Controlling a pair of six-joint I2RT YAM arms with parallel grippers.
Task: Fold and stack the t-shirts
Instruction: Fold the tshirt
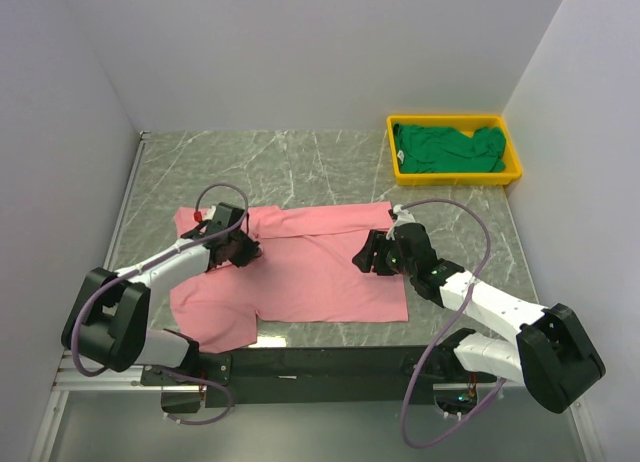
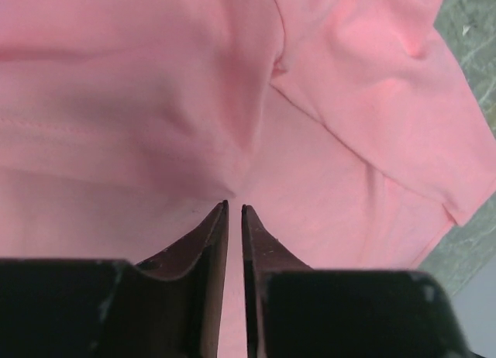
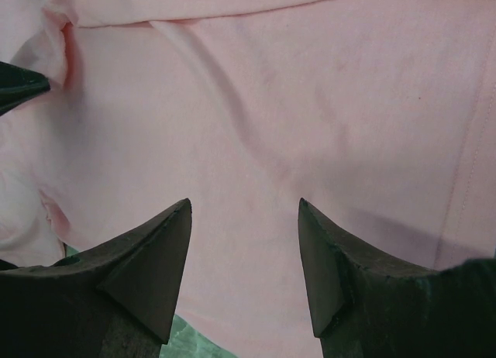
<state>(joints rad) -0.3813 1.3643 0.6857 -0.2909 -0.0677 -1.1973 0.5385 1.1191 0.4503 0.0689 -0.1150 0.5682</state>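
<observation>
The pink t-shirt [image 1: 300,272] lies spread across the green marble table, with folds along its far edge and at its left sleeve. My left gripper [image 1: 245,250] hovers low over the shirt's left part. In the left wrist view its jaws [image 2: 235,207] are only a narrow slit apart, with pink cloth [image 2: 155,102] under them and nothing pinched between the tips. My right gripper [image 1: 365,257] sits over the shirt's right part, open wide [image 3: 244,207] above flat pink cloth [image 3: 310,102]. The dark green t-shirt [image 1: 445,147] lies crumpled in the yellow tray.
The yellow tray [image 1: 455,119] stands at the table's far right corner. White walls close in the table on the left, back and right. Bare marble [image 1: 300,162] shows beyond the pink shirt. Purple cables loop beside both arms.
</observation>
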